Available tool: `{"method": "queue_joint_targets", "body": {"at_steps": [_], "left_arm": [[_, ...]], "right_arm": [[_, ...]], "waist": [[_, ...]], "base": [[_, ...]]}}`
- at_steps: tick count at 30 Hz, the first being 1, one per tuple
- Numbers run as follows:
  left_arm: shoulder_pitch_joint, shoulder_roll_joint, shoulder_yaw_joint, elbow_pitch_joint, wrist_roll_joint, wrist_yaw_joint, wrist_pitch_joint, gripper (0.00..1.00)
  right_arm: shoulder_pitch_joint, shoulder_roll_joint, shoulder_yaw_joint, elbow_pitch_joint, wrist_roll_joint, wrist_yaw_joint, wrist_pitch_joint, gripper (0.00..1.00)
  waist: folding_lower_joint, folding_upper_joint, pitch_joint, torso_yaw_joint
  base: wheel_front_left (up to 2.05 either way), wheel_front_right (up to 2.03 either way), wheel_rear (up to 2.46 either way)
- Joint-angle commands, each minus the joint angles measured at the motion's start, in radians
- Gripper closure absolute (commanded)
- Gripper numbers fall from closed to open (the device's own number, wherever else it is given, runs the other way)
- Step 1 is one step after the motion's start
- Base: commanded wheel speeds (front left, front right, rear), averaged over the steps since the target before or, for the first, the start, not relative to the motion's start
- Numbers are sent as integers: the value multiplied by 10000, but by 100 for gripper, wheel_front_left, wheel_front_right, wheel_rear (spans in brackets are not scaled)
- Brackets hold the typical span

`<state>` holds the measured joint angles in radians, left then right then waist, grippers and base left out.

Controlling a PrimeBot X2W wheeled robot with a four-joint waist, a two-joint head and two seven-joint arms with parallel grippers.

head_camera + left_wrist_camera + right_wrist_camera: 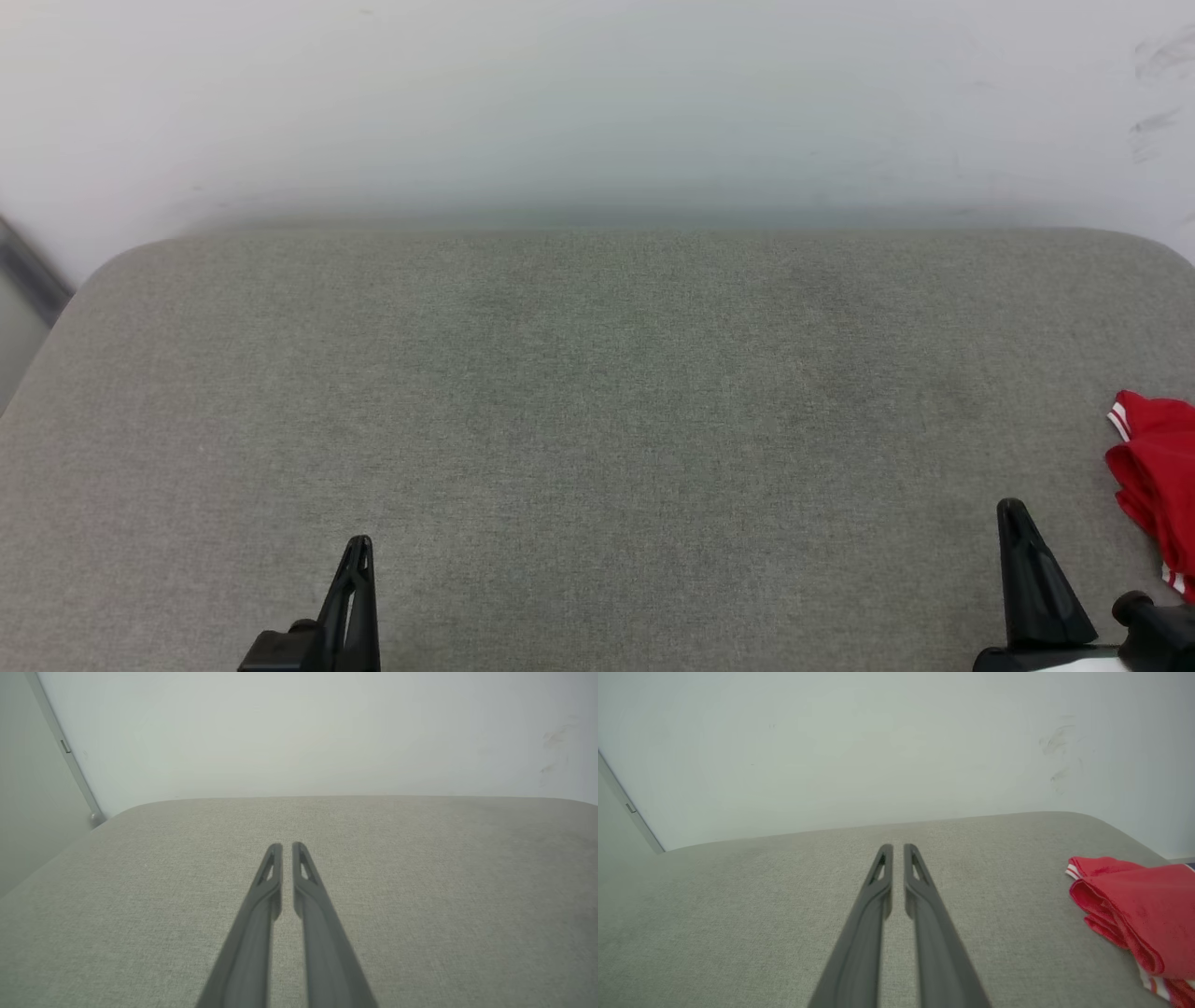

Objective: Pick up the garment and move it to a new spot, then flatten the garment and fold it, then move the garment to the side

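Note:
The garment (pixel 1158 476) is a red bundle with red-white striped trim, lying crumpled at the right edge of the grey padded surface; in the right wrist view the garment (pixel 1134 910) lies to the right of the fingers. My right gripper (pixel 1013 511) stands near the front edge just left of the garment, apart from it; the right gripper (pixel 898 848) is shut with nothing between its fingers. My left gripper (pixel 359 543) is at the lower left, far from the garment; the left gripper (pixel 287 847) is also shut and holds nothing.
The grey fabric surface (pixel 597 401) has rounded far corners and ends at a white wall (pixel 597 103). A grey post (pixel 65 751) stands beyond the far left corner. Wide bare fabric stretches between the two grippers.

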<state>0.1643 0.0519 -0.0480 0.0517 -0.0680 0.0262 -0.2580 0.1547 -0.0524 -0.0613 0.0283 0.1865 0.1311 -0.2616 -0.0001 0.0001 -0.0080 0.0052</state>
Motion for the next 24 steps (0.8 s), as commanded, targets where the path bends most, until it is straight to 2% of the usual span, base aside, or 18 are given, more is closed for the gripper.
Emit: {"method": "queue_joint_targets", "body": {"at_steps": [1,24], "left_arm": [[-40,1,14,-91,-287,-28,20,100],[-869,186,259,538,-4918,-480,922,100]], "right_arm": [[-40,-4,13,-83,275,0,36,100],[-828,-212,116,559,4592,-1,915,100]], "waist": [[1,-1,1,0],[1,-1,21,-10]], "base": [[0,0,0],[0,0,0]]}}
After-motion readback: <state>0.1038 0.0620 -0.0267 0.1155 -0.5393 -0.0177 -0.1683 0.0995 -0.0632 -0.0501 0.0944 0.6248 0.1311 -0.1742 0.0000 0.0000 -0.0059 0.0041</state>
